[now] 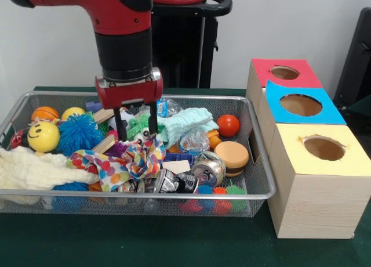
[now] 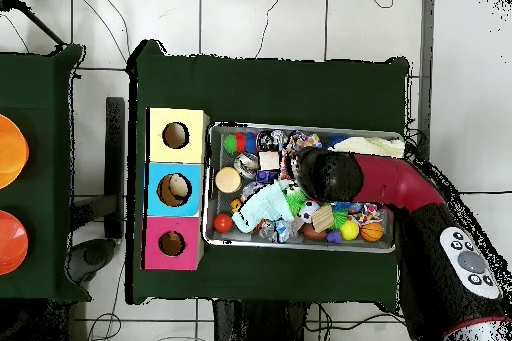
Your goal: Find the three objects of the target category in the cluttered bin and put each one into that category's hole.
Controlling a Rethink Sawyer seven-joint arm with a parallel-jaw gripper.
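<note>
The mesh bin [image 1: 145,194] stands on the green table [image 1: 145,244]. Over its middle hangs the gripper [image 1: 137,129], its two black fingers [image 1: 119,127] apart and pointing down, with nothing between them, just above a polka-dot cloth [image 1: 124,162]. Behind the fingers lies a mint green towel [image 1: 185,125]. Left of them sit a blue spiky ball [image 1: 78,133] and a yellow smiley ball [image 1: 43,136]. Right of the bin stand three boxes, each with one hole on top: yellow [image 1: 323,148], blue [image 1: 300,105], red [image 1: 284,73].
</note>
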